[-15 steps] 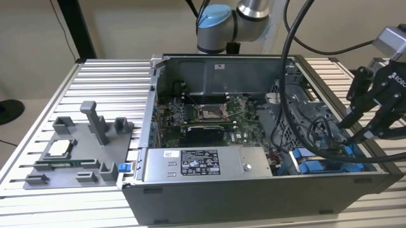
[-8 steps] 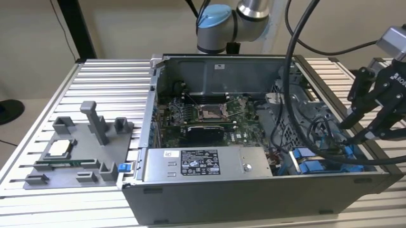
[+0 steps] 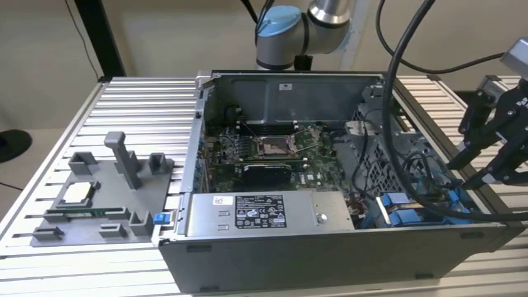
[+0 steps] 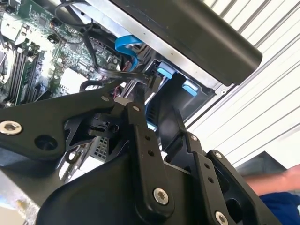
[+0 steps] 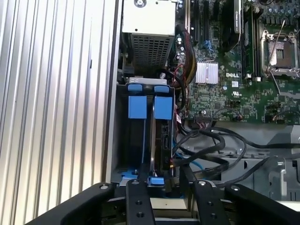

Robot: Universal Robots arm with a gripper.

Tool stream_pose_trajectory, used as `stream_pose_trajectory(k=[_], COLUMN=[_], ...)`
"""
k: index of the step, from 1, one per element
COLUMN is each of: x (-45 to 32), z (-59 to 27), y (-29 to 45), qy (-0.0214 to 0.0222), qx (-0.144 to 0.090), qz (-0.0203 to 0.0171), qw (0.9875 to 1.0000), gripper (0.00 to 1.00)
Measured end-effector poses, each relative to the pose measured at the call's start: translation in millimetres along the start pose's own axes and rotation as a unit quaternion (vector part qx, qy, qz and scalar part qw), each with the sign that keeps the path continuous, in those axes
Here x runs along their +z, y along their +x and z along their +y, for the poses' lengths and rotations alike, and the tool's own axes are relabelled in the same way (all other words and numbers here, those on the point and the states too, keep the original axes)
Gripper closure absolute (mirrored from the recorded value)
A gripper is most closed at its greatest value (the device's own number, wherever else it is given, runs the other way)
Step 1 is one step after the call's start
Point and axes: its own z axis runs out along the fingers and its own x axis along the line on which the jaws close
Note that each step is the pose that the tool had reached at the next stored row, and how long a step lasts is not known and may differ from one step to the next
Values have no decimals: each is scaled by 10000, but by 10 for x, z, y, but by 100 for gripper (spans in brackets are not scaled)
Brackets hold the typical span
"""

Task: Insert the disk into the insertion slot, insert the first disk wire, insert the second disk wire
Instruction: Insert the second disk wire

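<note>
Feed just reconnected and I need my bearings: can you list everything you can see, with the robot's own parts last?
computer case: one, grey, lid off, mid-table.
motherboard: one, green, inside the case.
power-supply box: one, grey, labelled, along the case wall nearest the exterior camera.
insertion slot: one, grey with blue tabs, case corner at the exterior view's right.
cables: several, black, looping beside the slot.
fixture tray: one, grey, on the table at the exterior view's left.
table: one, silver, slatted, under everything.
sleeve: one, blue, a person's, past the case in the second wrist view.
arm: one, silver and pale blue, behind the case.
tool: one, black, open, close by the slot.
</note>
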Motion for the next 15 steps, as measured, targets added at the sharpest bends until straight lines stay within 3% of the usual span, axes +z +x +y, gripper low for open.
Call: stream_pose_trajectory(k=[6, 15], x=[12, 57], z=[-50, -117], y=[31, 57], qy=[-1, -6], qx=[-42, -143], qz=[-96, -207], qw=[9999, 9997], gripper=[0, 0])
